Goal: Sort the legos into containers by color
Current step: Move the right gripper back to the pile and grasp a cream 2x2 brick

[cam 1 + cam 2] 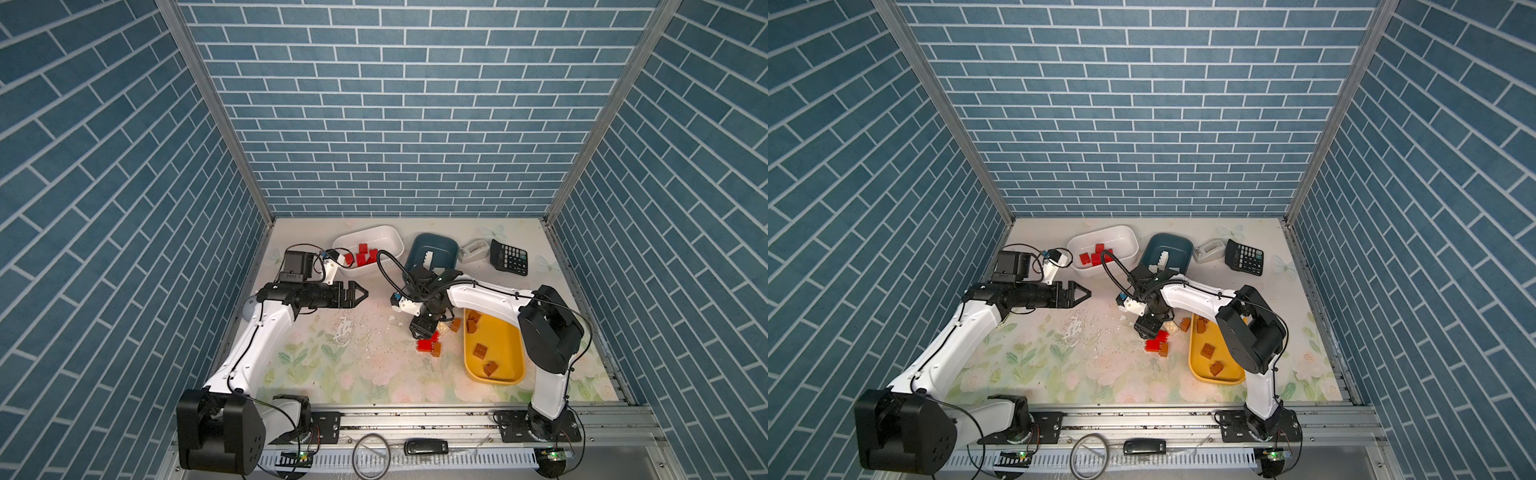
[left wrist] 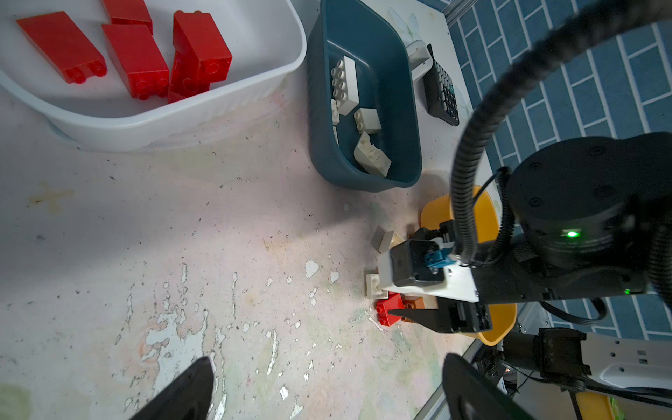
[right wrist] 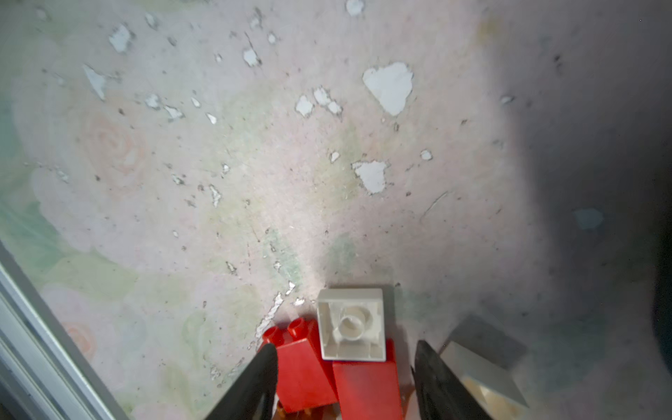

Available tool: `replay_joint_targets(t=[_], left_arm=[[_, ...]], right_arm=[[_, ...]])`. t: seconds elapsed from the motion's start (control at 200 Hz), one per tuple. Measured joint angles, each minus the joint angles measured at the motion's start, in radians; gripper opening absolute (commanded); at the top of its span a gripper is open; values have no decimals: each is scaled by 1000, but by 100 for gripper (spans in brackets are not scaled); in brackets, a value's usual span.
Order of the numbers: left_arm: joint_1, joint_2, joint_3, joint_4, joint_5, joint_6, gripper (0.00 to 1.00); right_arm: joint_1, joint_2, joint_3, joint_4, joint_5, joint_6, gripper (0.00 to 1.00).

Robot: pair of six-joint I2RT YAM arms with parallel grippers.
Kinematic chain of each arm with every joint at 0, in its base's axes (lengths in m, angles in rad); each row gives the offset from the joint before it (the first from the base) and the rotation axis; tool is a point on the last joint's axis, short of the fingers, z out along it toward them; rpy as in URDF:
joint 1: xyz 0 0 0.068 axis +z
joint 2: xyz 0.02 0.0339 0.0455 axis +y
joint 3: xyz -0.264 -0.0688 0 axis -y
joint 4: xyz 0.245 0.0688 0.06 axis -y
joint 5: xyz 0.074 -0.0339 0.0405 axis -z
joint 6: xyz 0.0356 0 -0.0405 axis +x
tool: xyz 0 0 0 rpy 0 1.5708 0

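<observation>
Red legos (image 3: 367, 389), judged light, rigid and slick, lie mid-table just left of the yellow tub (image 1: 505, 332); take them across flat sides. My right gripper (image 3: 345, 347) stands half-open astride them, gripping nothing; my left gripper (image 1: 360, 297) hangs wide, empty. The right wrist view shows an overturned cream brick (image 3: 351, 325) against them; top views hide it.
</observation>
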Motion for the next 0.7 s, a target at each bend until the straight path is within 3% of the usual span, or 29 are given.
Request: replay_joint_targets(t=[0.185, 0.33, 0.49, 0.7], left_arm=[[3, -11, -2, -10, 0, 4, 100], [6, -11, -3, -14, 1, 7, 100], [9, -15, -3, -17, 2, 10, 100], [13, -18, -3, -17, 6, 13, 100]], right_arm=[[13, 43, -2, 18, 46, 10, 51], [19, 59, 2, 19, 86, 16, 37], [28, 68, 18, 15, 124, 18, 27], [27, 69, 40, -2, 148, 18, 23]])
